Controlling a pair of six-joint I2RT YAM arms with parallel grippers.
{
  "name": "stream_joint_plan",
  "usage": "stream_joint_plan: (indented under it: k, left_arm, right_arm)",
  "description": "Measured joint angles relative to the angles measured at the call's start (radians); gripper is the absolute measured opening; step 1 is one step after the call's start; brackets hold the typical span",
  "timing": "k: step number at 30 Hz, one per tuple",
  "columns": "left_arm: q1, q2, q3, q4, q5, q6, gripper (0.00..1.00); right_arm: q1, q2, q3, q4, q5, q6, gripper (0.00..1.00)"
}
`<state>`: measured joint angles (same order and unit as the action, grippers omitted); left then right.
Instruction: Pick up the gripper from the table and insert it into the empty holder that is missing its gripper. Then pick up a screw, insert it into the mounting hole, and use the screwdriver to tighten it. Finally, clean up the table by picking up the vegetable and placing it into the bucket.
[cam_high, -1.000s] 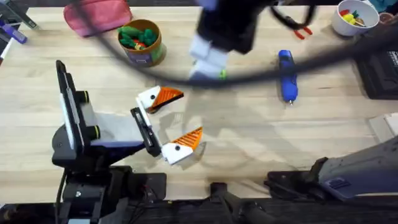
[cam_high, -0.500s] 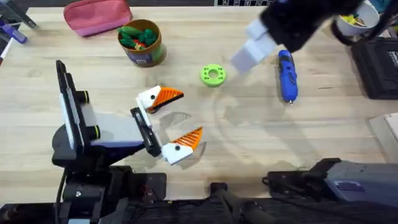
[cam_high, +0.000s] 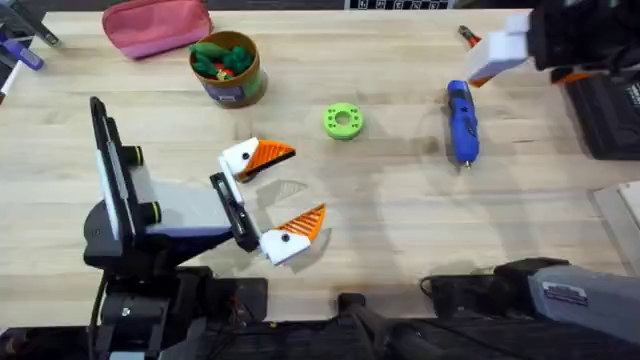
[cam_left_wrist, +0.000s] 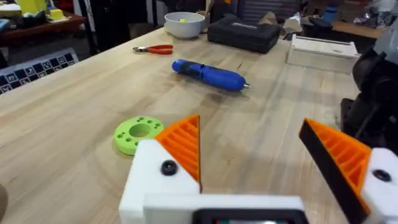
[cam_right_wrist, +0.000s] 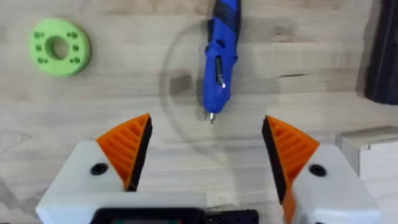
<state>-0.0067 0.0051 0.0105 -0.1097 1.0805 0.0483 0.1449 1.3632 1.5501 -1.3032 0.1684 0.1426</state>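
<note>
Both tools released: right tool (cam_right_wrist: 205, 149) above screwdriver (cam_right_wrist: 221, 53), green ring (cam_high: 343, 121) beside; left tool (cam_high: 278, 192) apart.

Right gripper (cam_high: 515, 45) has travelled from above the table's centre to the far right, beyond the screwdriver (cam_high: 460, 122). Green ring (cam_high: 342, 121) now uncovered.

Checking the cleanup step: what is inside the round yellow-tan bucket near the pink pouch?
The bucket holds green and red toy vegetables piled at its top. Anything beneath that pile is covered, so how many pieces lie inside cannot be told.
</note>
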Motion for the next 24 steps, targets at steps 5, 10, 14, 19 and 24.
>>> stream_joint_plan:
  k: [5, 10, 14, 19, 24]
  left_arm:
    - [0.000, 0.000, 0.000, 0.000, 0.000, 0.000, 0.985]
    - [0.000, 0.000, 0.000, 0.000, 0.000, 0.000, 0.985]
    - [0.000, 0.000, 0.000, 0.000, 0.000, 0.000, 0.985]
    - [0.000, 0.000, 0.000, 0.000, 0.000, 0.000, 0.985]
    - [0.000, 0.000, 0.000, 0.000, 0.000, 0.000, 0.985]
  right_arm:
    - [-0.058, 0.000, 0.000, 0.010, 0.003, 0.017, 0.994]
    - [-0.062, 0.000, 0.000, 0.010, 0.003, 0.019, 0.994]
    - [-0.062, 0.006, 0.000, 0.009, 0.003, 0.022, 0.994]
    - [-0.062, 0.032, 0.000, 0.006, 0.003, 0.022, 0.994]
    - [-0.062, 0.038, -0.001, 0.005, 0.003, 0.022, 0.994]
